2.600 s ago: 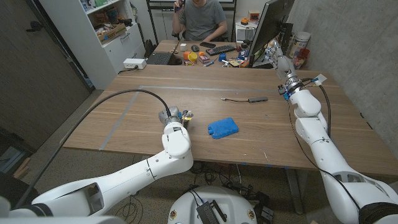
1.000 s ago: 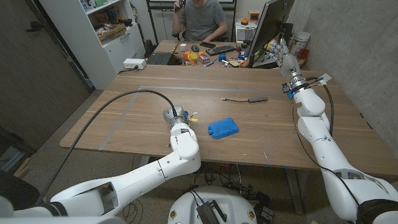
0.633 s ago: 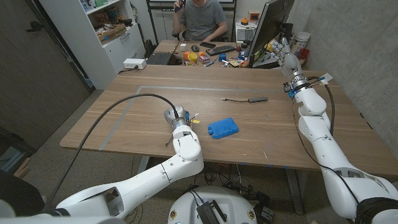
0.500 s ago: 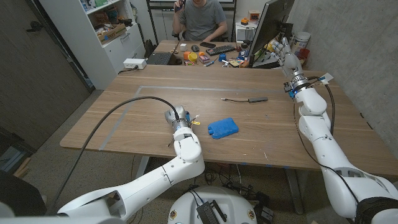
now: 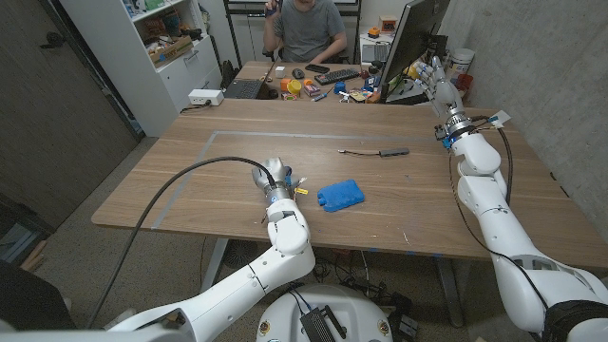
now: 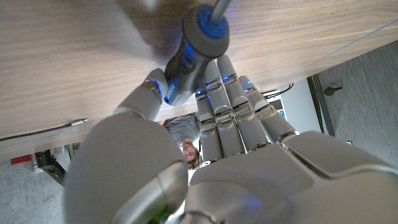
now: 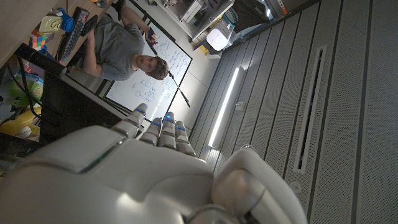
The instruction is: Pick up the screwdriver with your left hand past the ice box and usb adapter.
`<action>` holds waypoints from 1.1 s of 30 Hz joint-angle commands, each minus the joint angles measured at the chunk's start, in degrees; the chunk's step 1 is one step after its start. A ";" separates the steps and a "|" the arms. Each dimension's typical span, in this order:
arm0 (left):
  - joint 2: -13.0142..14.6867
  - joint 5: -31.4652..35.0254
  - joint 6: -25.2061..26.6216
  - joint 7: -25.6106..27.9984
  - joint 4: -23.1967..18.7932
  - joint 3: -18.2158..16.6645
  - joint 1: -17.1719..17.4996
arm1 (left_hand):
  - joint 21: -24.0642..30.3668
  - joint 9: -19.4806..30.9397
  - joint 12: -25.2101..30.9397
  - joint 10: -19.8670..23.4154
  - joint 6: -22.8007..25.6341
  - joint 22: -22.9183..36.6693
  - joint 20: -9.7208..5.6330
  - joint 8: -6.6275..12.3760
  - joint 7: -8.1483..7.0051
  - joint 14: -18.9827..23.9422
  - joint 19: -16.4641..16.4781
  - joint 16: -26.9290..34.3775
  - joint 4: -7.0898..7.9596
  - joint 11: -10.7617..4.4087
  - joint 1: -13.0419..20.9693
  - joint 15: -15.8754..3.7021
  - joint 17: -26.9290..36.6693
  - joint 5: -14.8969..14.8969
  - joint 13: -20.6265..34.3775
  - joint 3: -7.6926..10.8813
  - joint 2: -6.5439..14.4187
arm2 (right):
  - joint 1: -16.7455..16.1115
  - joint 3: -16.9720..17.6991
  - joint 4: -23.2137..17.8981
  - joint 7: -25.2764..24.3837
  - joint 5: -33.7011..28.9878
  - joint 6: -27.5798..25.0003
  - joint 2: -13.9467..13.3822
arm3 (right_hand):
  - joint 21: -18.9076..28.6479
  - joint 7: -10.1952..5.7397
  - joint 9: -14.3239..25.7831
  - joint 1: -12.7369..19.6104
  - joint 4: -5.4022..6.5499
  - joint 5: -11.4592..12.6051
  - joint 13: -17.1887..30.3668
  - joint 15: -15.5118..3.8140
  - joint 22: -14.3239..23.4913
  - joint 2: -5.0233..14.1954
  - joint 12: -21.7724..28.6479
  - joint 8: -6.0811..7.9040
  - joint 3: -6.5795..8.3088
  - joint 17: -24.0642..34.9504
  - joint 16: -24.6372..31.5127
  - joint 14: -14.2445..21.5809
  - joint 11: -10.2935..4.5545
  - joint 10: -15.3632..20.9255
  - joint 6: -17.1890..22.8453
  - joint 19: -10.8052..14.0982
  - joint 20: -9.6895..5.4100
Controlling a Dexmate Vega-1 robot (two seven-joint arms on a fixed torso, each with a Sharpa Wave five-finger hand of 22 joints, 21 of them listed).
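Left hand (image 5: 275, 178) has swung a bit further in toward the ice box (image 5: 340, 196) since a second ago, fingers wrapped round the screwdriver (image 6: 189, 59). One ice box at its 3 o'clock, one usb adapter (image 5: 383, 151) at 2 o'clock, lots of bare tabletop (image 5: 218, 152) around. Right hand (image 5: 441, 89) is raised past the far edge, fingers straight, holding nothing.

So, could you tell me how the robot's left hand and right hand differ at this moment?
The left hand grips the screwdriver, thumb and fingers wrapped round its blue-and-grey handle; the right hand holds nothing, its fingers straight. The left hand sits low over the wooden table beside the blue ice box; the right hand is raised near the table's far right corner, fingers pointing up. Both are the same white and grey build.
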 commanded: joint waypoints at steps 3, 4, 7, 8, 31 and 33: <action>-0.05 5.05 0.21 2.63 -5.14 -3.42 2.83 | -0.91 -0.12 0.59 11.07 14.74 -0.04 -6.14 0.46 -6.55 3.18 -1.55 -0.29 0.40 -10.09 13.89 -8.49 0.16 0.53 0.00 0.15 12.33 | -0.38 -0.26 -1.32 0.22 -0.32 -1.26 -0.03 | -0.12 0.12 0.27 0.39 -0.28 0.17 0.10 -0.14 0.19 -0.04 -0.04 0.32 -0.11 0.08 0.13 -0.66 0.21 -0.59 -0.21 -0.37 0.04; 0.40 5.59 0.26 2.25 -5.62 -3.54 2.74 | -1.15 -0.17 0.71 11.25 14.84 -0.07 -6.06 0.46 -6.55 3.23 -2.04 -0.35 0.39 -10.08 13.98 -8.56 0.18 0.54 0.06 0.14 12.22 | -0.42 -0.30 -1.41 0.21 -0.33 -1.36 -0.01 | -0.13 0.11 0.27 0.39 -0.28 0.17 0.10 -0.18 0.19 -0.03 -0.02 0.34 -0.11 0.08 0.13 -0.67 0.23 -0.56 -0.17 -0.38 0.04; 1.48 7.44 0.98 0.70 -6.60 -3.87 2.02 | -1.53 -0.29 0.74 11.41 15.07 -0.12 -5.91 0.46 -6.53 3.23 -2.78 -0.57 0.53 -10.15 14.02 -8.42 0.18 0.59 -0.02 0.18 12.07 | -0.39 -0.45 -1.49 0.21 -0.45 -1.24 0.05 | -0.13 0.09 0.27 0.39 -0.29 0.17 0.10 -0.15 0.18 -0.03 -0.01 0.34 -0.11 0.08 0.13 -0.68 0.25 -0.56 -0.17 -0.38 0.05; 1.98 8.11 1.03 0.10 -6.93 -3.93 1.68 | -1.64 -0.33 0.73 11.45 15.05 -0.14 -5.89 0.41 -6.59 3.22 -2.97 -0.66 0.57 -10.15 14.06 -8.43 0.17 0.61 -0.09 0.22 12.03 | -0.38 -0.50 -1.54 0.19 -0.48 -1.26 0.08 | -0.12 0.07 0.27 0.39 -0.29 0.18 0.10 -0.13 0.18 -0.03 0.00 0.35 -0.11 0.08 0.13 -0.70 0.24 -0.54 -0.15 -0.37 0.04; 1.13 31.58 -4.33 -19.77 -10.55 -6.42 -10.51 | -3.31 -0.84 1.09 12.86 16.53 -0.40 -5.23 0.36 -6.59 2.97 -5.85 -2.29 1.08 -10.26 13.62 -8.15 -0.18 0.74 -0.69 0.93 11.23 | -0.03 -1.75 -1.80 -1.51 -2.63 -2.30 -0.64 | -0.18 0.00 0.27 0.66 -0.49 0.30 0.09 -0.20 0.18 0.11 0.17 0.48 0.02 0.07 0.19 -0.59 0.16 -0.26 0.04 -0.62 0.17; 0.03 33.21 -6.22 -20.51 -10.69 -7.26 -11.22 | -3.39 -0.86 1.09 12.99 16.61 -0.41 -5.12 0.34 -6.63 3.02 -5.99 -2.36 1.09 -10.23 13.58 -8.17 -0.19 0.75 -0.78 0.99 11.17 | -0.03 -1.83 -1.83 -1.65 -2.69 -2.29 -0.65 | -0.20 0.02 0.27 0.77 -0.55 0.34 0.09 -0.23 0.17 0.15 0.19 0.51 0.07 0.06 0.20 -0.59 0.18 -0.25 0.07 -0.68 0.20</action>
